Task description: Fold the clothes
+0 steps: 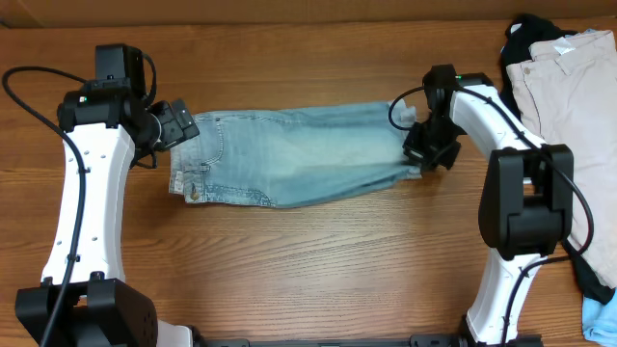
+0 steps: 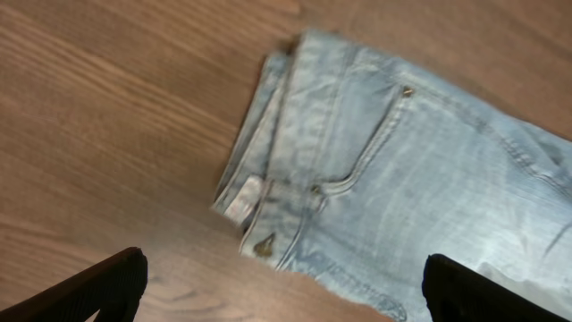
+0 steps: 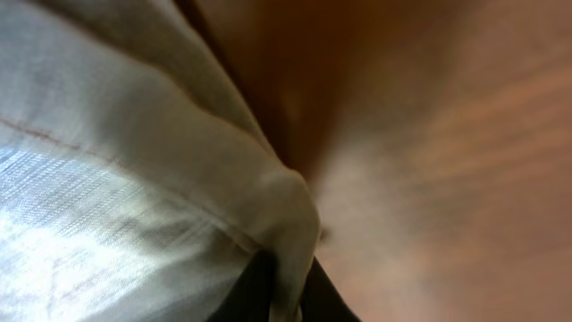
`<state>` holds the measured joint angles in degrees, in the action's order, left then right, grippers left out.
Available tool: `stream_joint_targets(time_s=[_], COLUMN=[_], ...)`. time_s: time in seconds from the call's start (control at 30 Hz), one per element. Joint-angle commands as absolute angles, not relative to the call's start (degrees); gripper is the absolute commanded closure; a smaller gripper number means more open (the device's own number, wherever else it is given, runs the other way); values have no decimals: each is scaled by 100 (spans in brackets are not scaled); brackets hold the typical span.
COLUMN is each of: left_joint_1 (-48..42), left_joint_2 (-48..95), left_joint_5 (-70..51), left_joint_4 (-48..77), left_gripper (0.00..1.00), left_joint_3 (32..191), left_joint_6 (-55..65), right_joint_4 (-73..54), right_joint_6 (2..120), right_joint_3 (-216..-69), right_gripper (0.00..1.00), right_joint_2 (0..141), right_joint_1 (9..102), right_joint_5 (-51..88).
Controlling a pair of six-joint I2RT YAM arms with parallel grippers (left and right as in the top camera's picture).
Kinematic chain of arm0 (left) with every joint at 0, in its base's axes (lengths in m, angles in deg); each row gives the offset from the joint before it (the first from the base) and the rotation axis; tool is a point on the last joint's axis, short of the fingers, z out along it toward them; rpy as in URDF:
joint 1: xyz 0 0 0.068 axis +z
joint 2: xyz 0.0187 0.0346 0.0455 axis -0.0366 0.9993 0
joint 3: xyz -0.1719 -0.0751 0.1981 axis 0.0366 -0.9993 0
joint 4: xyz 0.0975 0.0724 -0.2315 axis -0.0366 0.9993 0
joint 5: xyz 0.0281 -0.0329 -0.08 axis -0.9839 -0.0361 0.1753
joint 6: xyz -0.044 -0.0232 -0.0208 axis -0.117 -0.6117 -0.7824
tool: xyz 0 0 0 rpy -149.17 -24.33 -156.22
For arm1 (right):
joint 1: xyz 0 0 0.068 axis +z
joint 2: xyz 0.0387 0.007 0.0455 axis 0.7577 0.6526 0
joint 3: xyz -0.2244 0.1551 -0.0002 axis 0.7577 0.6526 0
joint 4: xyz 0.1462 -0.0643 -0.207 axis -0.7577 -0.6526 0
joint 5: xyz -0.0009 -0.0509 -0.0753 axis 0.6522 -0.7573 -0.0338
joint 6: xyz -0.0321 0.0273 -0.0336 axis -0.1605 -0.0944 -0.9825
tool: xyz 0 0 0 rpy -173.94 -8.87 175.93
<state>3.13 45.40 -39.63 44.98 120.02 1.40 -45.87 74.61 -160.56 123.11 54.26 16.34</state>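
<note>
The light-blue denim shorts (image 1: 299, 157) lie folded lengthwise across the middle of the table, waistband to the left, leg hems to the right. My left gripper (image 1: 178, 125) is open and hovers over the waistband end; in the left wrist view its two dark fingertips (image 2: 284, 286) stand wide apart above the shorts' pocket and waistband (image 2: 357, 170). My right gripper (image 1: 427, 154) is at the hem end and is shut on the shorts; the right wrist view shows the fabric (image 3: 161, 179) pinched between the dark fingers (image 3: 286, 291).
Beige trousers (image 1: 569, 96) and a black garment (image 1: 525, 34) are piled at the right edge of the wooden table (image 1: 318, 260). A light-blue cloth (image 1: 600, 313) lies at the lower right, near the right arm's base.
</note>
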Motion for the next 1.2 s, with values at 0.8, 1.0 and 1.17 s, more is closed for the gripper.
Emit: stream_joint_targets(time_s=[0.8,1.0,1.17], left_joint_1=[313,316,320], left_joint_2=[4772,4772,4774], left_joint_5=[-3736,-3447,-3432], left_joint_4=[4482,4493,4393], left_gripper=[1,1,0], left_joint_3=[11812,11812,11812], left_joint_6=[1458,1838,1734], right_joint_4=[-3837,-3417,-2991], right_joint_6=[4840,4692,4696], right_joint_3=[-15984,-15800,-15560], right_gripper=[32,87,88], right_joint_2=[11435,11542,12016], right_joint_1=[5144,5181,5174], right_joint_5=[2587,3020,3013])
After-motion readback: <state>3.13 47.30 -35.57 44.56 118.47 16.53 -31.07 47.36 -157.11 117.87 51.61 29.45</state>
